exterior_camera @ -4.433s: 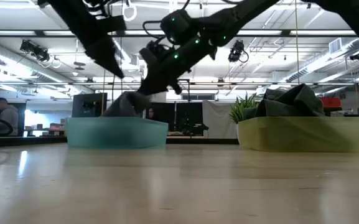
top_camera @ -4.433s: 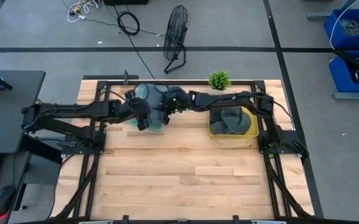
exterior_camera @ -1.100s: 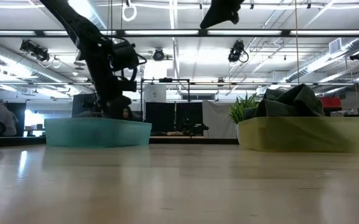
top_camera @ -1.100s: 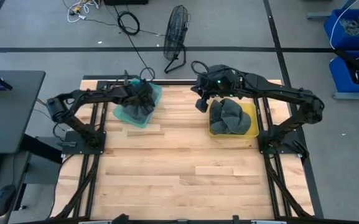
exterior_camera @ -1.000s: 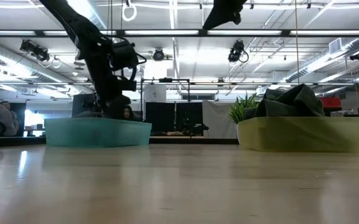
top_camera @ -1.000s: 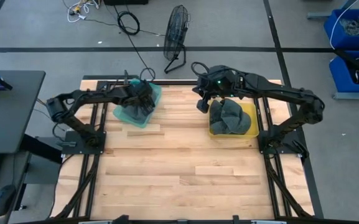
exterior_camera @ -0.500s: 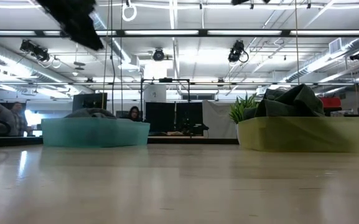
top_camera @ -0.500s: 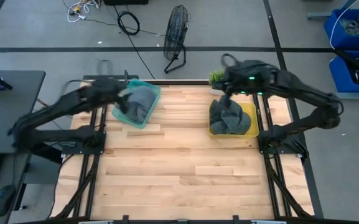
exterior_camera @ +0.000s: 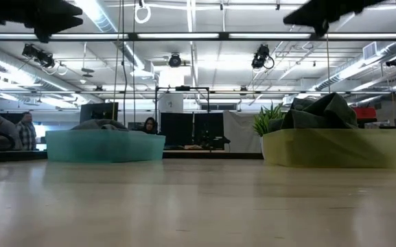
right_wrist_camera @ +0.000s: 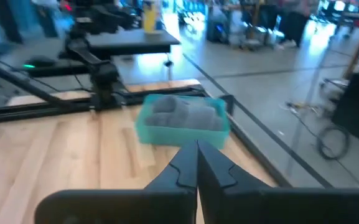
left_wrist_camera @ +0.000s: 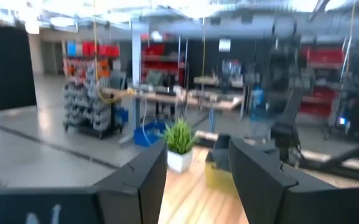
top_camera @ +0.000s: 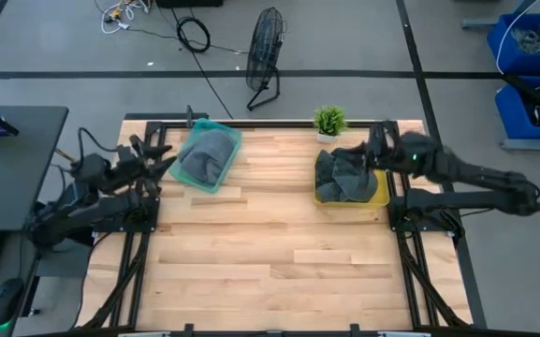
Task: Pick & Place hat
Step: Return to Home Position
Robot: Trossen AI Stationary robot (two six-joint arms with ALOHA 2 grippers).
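Left fingers (left_wrist_camera: 135, 183) spread, right fingers (right_wrist_camera: 179, 174) pressed together; green bin (exterior_camera: 105, 147) holds caps (top_camera: 206, 154).

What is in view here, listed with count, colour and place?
green bin: one, teal, far left part of the table
blue-grey caps: a heap, count unclear, in the green bin
yellow bin: one, yellow, far right part of the table
dark caps: a heap, count unclear, piled above the yellow bin's rim
potted plant: one, green, at the table's far edge
fan: one, black, on the floor beyond the table
people: at least two, in the room behind
left gripper: open, empty, above the table's left edge
right gripper: shut, empty, above the yellow bin's far part
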